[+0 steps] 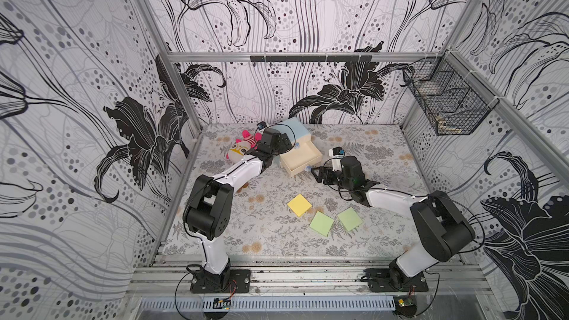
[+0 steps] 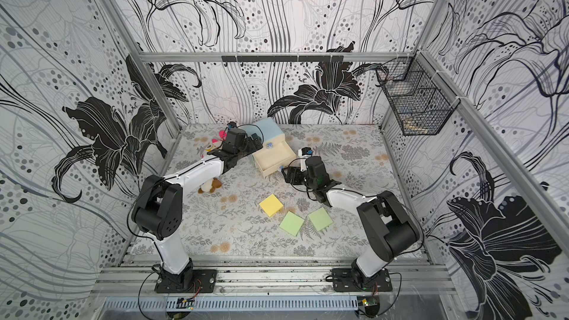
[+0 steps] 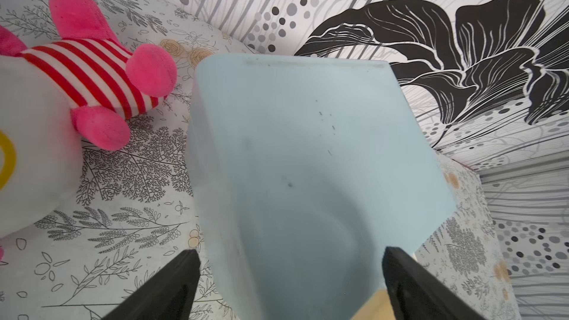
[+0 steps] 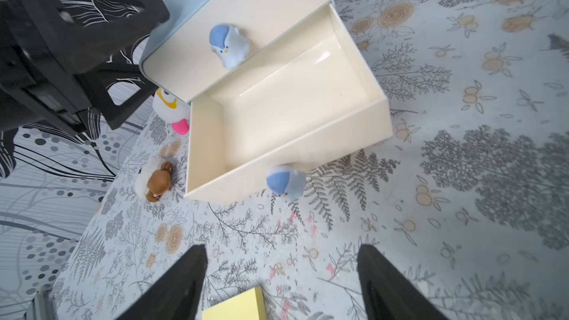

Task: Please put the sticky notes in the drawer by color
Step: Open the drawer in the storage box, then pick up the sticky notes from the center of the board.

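The drawer chest (image 1: pixel 294 129) (image 2: pixel 268 128) stands at the back of the mat, pale blue, its lowest cream drawer (image 1: pixel 300 158) (image 4: pixel 286 103) pulled out and empty. My left gripper (image 3: pixel 292 250) (image 1: pixel 286 141) is open, its fingers on either side of the chest's blue top (image 3: pixel 308 164). My right gripper (image 4: pixel 283 247) (image 1: pixel 318 175) is open and empty, a short way in front of the open drawer's blue knob (image 4: pixel 286 181). A yellow sticky pad (image 1: pixel 299 205) (image 4: pixel 237 306) lies just below it. Two light green pads (image 1: pixel 321 223) (image 1: pixel 349 218) lie on the mat nearer the front.
A pink and white plush toy (image 1: pixel 243 149) (image 3: pixel 92 72) lies left of the chest, close to the left arm. A small brown toy (image 4: pixel 157 180) sits by the open drawer's left corner. A black wire basket (image 1: pixel 446 100) hangs on the right wall.
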### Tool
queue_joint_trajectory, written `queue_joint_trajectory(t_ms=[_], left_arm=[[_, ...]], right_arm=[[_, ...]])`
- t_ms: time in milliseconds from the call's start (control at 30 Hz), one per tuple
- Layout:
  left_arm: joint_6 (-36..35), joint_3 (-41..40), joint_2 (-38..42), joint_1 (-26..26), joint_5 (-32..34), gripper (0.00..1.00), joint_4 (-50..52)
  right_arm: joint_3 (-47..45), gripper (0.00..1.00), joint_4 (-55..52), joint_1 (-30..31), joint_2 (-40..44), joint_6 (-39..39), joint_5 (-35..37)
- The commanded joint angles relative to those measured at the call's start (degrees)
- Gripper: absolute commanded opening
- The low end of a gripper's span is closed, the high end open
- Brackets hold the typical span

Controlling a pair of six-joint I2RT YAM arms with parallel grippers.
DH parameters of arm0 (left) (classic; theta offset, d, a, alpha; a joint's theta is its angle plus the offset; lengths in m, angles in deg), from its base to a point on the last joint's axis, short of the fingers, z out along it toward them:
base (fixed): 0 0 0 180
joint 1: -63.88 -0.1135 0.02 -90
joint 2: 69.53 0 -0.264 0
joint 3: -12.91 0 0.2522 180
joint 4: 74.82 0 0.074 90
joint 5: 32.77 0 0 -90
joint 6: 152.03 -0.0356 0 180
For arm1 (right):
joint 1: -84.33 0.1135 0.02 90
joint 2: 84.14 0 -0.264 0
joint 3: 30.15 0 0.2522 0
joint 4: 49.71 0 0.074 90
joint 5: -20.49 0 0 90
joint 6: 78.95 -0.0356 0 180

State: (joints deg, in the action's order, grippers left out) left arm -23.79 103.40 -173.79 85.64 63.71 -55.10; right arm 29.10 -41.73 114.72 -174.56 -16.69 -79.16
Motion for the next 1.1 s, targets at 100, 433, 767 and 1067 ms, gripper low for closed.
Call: queue_joint_trajectory(t_ms=[100, 433, 767, 1067], left_arm=[[-3.38, -1.93, 10.78, 0.47, 0.72, 0.97, -2.82], [-6.94, -20.47, 28.14, 0.28, 6.90, 0.97, -2.58], [-2.61, -34.84, 33.32, 0.23, 7.93, 0.97, -2.93], [-3.83, -33.41, 30.37, 0.21, 7.54, 0.97, -4.29]], right_arm=[[-0.37, 0.93, -11.47, 6.33, 4.84, 8.13, 5.53], [5.97, 0.79, -22.76, 10.40, -0.28, 12.05, 4.73], [1.35, 0.49, -24.15, 11.53, -2.51, 8.89, 6.40], [5.38, 0.29, -24.56, 11.53, -9.96, 6.25, 10.84]])
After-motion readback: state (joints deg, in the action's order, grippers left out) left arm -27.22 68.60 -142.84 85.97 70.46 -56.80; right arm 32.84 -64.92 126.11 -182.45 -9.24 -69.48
